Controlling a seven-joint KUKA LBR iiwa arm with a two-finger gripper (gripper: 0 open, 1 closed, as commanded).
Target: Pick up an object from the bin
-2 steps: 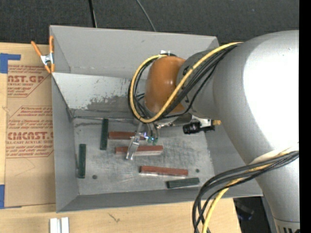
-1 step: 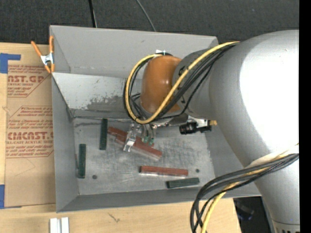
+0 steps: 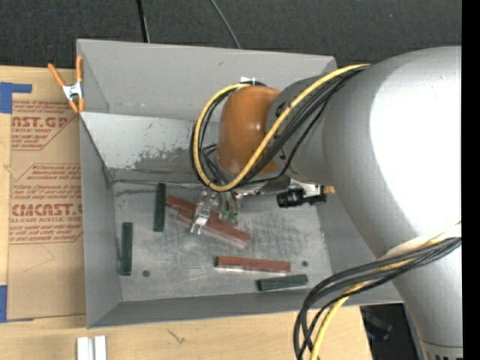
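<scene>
Grey metal walls of the bin (image 3: pixel 96 216) slope inward, so the flat floor I can work on is a fairly small patch. My claw (image 3: pixel 202 219) sits low near the middle of that floor, right over a reddish-brown flat stick (image 3: pixel 234 233) that slants from upper left to lower right. A second reddish-brown piece (image 3: pixel 177 203) seems to cross it, but the claw hides where they meet. I cannot tell whether the claw is released or clenched, as the orange wrist cover (image 3: pixel 247 130) and the yellow-black cables (image 3: pixel 201 137) hang over much of it.

Just left of the claw, a short dark green stick (image 3: pixel 159 207) lies near the foot of the back wall. A dark green stick by the left wall (image 3: pixel 126 248) is well apart. Toward the front wall lie a long reddish-brown stick (image 3: pixel 252 264) and a dark green front stick (image 3: pixel 282 281), with bare floor between them and the claw. The silver arm body (image 3: pixel 397 178) cuts off the bin's right side.
</scene>
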